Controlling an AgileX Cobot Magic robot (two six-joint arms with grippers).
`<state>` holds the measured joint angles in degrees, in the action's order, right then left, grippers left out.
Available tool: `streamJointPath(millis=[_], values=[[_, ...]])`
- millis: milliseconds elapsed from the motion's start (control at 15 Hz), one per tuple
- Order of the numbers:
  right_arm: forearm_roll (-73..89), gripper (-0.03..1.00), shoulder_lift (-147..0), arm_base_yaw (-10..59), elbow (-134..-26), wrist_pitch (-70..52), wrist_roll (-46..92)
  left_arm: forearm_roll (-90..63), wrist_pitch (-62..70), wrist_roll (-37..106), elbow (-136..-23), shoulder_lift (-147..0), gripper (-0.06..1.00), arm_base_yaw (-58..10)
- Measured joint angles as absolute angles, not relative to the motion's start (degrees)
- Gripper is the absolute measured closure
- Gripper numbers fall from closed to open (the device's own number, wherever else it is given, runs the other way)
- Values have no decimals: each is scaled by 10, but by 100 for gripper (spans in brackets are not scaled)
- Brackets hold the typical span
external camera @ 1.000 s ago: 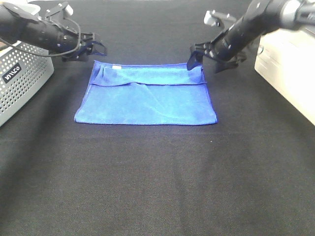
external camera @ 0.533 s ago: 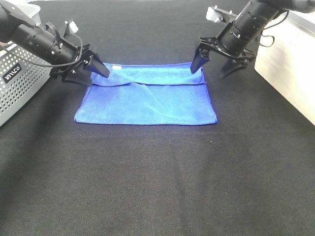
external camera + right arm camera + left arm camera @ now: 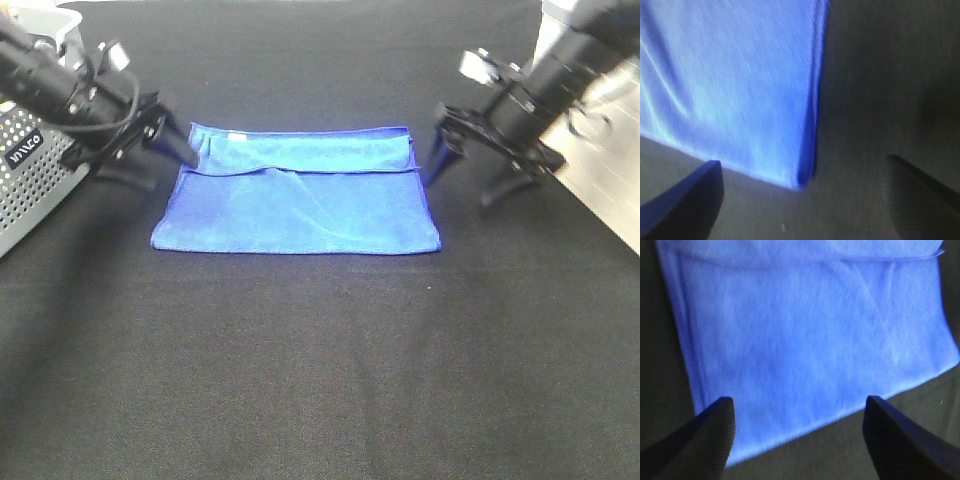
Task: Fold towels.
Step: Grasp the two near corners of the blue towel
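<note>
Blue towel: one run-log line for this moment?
towel: flat, far strip folded over | left gripper: open, empty, left edge | right gripper: open, empty, right side

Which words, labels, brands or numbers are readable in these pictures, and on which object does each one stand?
"MIYCO" (the middle letters are uncertain): white letters on a dark label on the grey perforated basket, at the left edge of the high view.
White tag at the far edge of the blue towel: too small to read any print.
Both wrist views: no text at all.
</note>
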<state>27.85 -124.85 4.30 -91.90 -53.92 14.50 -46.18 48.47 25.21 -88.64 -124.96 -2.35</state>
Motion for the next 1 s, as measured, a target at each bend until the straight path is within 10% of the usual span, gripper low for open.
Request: streamJointPath(millis=[1000], values=[[363, 19, -1282, 68, -863, -465, 237, -452, 344, 247, -805, -1255, 26, -49]])
